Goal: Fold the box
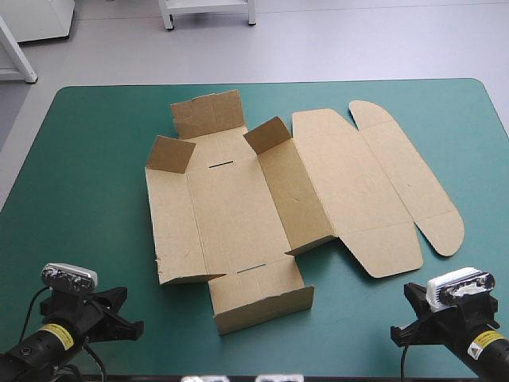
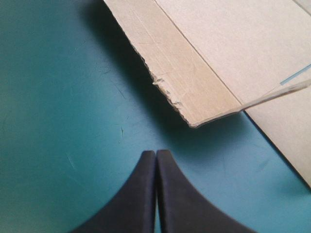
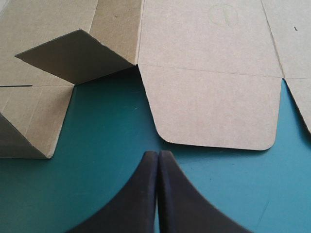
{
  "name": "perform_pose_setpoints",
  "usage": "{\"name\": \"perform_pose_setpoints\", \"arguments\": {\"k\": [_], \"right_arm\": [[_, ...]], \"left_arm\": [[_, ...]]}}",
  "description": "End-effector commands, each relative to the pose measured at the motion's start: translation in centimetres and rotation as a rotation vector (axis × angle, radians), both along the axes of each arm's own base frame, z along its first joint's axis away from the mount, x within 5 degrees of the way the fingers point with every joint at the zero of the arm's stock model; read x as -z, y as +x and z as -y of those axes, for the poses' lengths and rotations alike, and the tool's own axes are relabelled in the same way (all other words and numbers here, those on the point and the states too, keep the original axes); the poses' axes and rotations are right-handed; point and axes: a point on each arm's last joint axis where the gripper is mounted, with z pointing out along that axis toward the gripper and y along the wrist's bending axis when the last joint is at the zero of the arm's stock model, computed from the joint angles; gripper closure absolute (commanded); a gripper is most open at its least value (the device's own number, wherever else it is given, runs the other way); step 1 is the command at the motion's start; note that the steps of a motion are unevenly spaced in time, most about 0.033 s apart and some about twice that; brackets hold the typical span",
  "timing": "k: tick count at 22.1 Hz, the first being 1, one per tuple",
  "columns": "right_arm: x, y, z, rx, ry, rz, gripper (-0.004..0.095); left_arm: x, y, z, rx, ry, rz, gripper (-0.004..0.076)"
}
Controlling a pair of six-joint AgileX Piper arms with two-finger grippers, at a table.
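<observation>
The brown box (image 1: 238,207) lies opened out in the middle of the teal-green table, its lid (image 1: 358,183) flat toward the right. Two small corner flaps (image 1: 171,153) and a back flap (image 1: 208,113) stand partly raised, and the near wall (image 1: 262,301) tilts up. My left gripper (image 1: 126,312) is shut and holds nothing, close to the table's near edge; in its own view the left gripper (image 2: 155,153) points at the box's frayed corner (image 2: 194,97), with a gap between them. My right gripper (image 3: 159,154) is shut too, just short of a rounded lid flap (image 3: 214,107). In the high view, the right gripper (image 1: 402,312) sits at the near right.
Bare teal-green cover (image 1: 87,199) surrounds the box on all sides, widest at the left and along the near edge. The table's rounded far right corner (image 1: 485,87) lies beyond the lid.
</observation>
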Motion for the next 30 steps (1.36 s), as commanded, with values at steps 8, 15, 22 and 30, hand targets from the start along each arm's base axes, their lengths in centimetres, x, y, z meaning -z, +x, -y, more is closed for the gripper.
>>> {"name": "perform_pose_setpoints", "arguments": {"k": [8,15,22,30], "right_arm": [[-1.2,0.5,-0.2,0.006,0.035,0.059,0.0925],[-1.9,3.6,-1.1,0.036,0.045,-0.044,0.0927],[-3.2,6.6,-2.7,-0.031,0.046,-0.144,0.0927],[-3.2,6.5,-3.1,-0.052,0.083,-0.166,0.0927]], "left_arm": [[-1.1,0.5,0.3,-0.002,-0.041,0.058,0.0732],[-3.8,3.4,1.1,-0.073,-0.026,-0.030,0.0731],[-6.7,10.3,3.9,-0.071,-0.084,-0.167,0.0708],[-6.0,14.9,1.2,0.012,-0.364,-0.290,0.0708]]}}
